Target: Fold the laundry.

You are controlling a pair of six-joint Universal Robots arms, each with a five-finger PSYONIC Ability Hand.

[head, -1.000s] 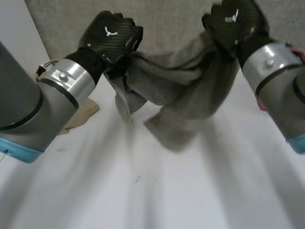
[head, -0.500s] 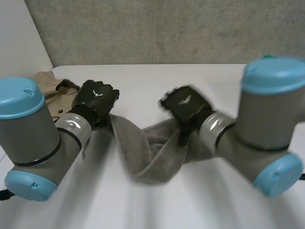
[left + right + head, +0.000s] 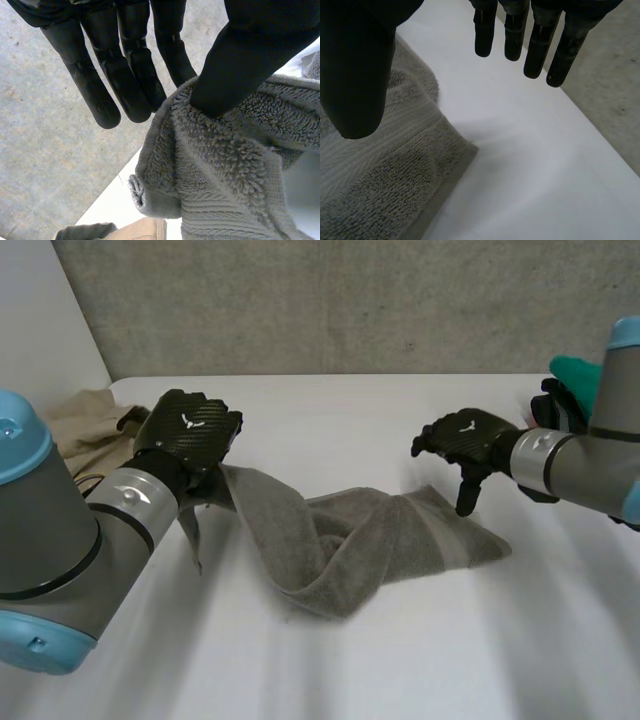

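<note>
Item: one grey towel [image 3: 370,535], terry weave with a flat woven band near its hem, rumpled and partly rolled on itself. Location: middle of the white surface [image 3: 400,670], well clear of its near edge. Orientation: long axis runs from the surface's left side to its right side, roughly parallel with the far edge; the middle bows toward the near edge. Left end: raised off the surface at the left hand [image 3: 188,435], one corner hanging loose below it. Right end: flat on the surface, pointing at the right side, with a squared corner. Left hand, state: gripping the towel [image 3: 225,170]; the thumb [image 3: 240,60] is pressed into the fold at the end hem, which is pinched against the nearest finger, and the other fingers [image 3: 125,75] extend straight past the hem. Right hand [image 3: 465,438], state: open, holding nothing; it hangs above the towel's right end without touching it. In its wrist view the straight fingers [image 3: 540,50] hang over bare surface just beyond the towel's corner, and the thumb [image 3: 355,65] stands apart from them, over the towel [image 3: 380,175]. Other items: a beige garment [image 3: 85,420] heaped at the far left corner, behind the left hand and seen again past the towel's hem [image 3: 140,231]; a green object [image 3: 575,372] at the right side behind the right arm, kind not discernible; a grey wall [image 3: 350,300] beyond the far edge.
</note>
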